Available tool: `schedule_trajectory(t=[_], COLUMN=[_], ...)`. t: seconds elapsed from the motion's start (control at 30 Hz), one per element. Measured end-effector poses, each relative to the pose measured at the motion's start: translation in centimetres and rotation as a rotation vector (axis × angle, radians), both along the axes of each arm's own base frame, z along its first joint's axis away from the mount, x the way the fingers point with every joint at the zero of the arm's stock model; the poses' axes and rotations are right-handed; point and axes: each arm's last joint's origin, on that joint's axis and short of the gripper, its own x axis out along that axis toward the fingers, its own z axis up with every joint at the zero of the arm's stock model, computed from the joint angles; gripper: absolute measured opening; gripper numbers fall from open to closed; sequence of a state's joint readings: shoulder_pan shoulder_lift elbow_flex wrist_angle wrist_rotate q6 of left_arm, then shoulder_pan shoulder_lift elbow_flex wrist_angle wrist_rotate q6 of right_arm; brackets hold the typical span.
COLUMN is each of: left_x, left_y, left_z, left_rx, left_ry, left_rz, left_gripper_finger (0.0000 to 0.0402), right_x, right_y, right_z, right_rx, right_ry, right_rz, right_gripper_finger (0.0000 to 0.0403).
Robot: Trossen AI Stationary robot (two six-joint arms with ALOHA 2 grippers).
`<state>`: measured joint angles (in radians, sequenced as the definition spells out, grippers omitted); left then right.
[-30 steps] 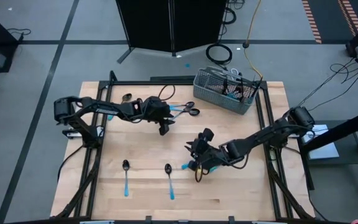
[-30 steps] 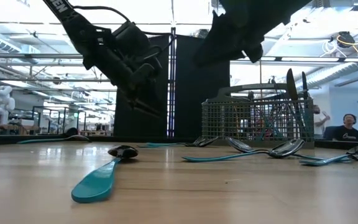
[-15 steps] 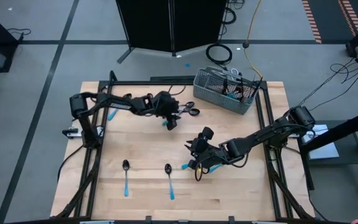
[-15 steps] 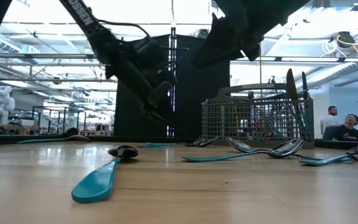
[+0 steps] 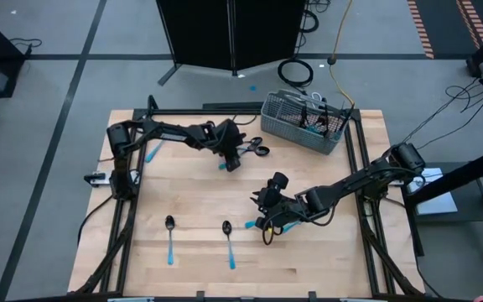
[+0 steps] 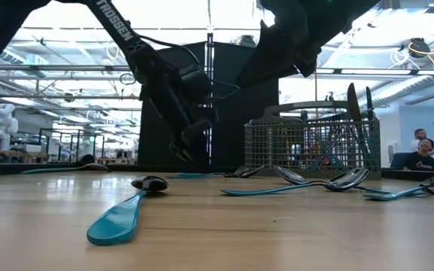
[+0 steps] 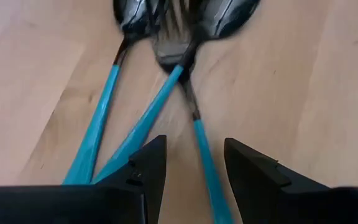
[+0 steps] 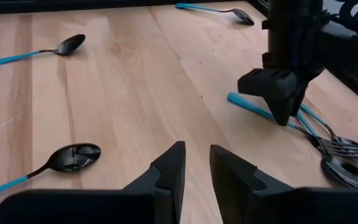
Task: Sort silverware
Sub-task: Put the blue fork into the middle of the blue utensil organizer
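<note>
We see a cluster of silverware (image 5: pixel 250 148) with light-blue handles lying crossed on the table (image 5: pixel 325 260) just beside the wire-mesh basket (image 5: pixel 303 122) (which holds more pieces upright). Two spoons (image 5: pixel 169 236) lie apart near the front edge. Our left gripper (image 5: pixel 232 161) hangs over the cluster's handles, fingers spread, pinching nothing. Our right gripper (image 5: pixel 268 231) sits mid-table with fingers narrowly parted and nothing visibly between them.

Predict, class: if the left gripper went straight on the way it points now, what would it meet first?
Probably the blue-handled cutlery cluster: the open left gripper points down at the crossing light-blue handles on the wooden table. Which handle comes first is hard to judge.
</note>
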<state>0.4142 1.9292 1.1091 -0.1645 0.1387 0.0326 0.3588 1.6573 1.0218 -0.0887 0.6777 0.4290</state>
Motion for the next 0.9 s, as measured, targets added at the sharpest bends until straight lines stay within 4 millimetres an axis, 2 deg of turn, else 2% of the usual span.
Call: schedule_trajectory(t=[0.33,0.6,0.7,0.9], left_x=[0.2,0.9,1.0,1.1], left_y=[-0.2,-0.8,-1.1,-1.3], left_z=[0.1,-1.7,-1.7,-1.5], left_rx=[0.038,0.022,0.030,0.053], left_ry=[-0.010,0.015,0.018,0.025], left_rz=[0.012,0.014,0.011,0.024], left_gripper_finger=[0.0158,0.0157,0.0157,0.0121], right_x=[0.0,0.0,0.0,0.0], right_y=[0.0,0.0,0.0,0.0], right_z=[0.0,0.1,0.1,0.1], right_rx=[0.004,0.020,0.023,0.027], right_ry=[-0.005,-0.016,-0.017,-0.020], right_rz=[-0.002,-0.012,-0.013,-0.016], right_gripper_finger=[0.0068,0.0068,0.0068,0.0068])
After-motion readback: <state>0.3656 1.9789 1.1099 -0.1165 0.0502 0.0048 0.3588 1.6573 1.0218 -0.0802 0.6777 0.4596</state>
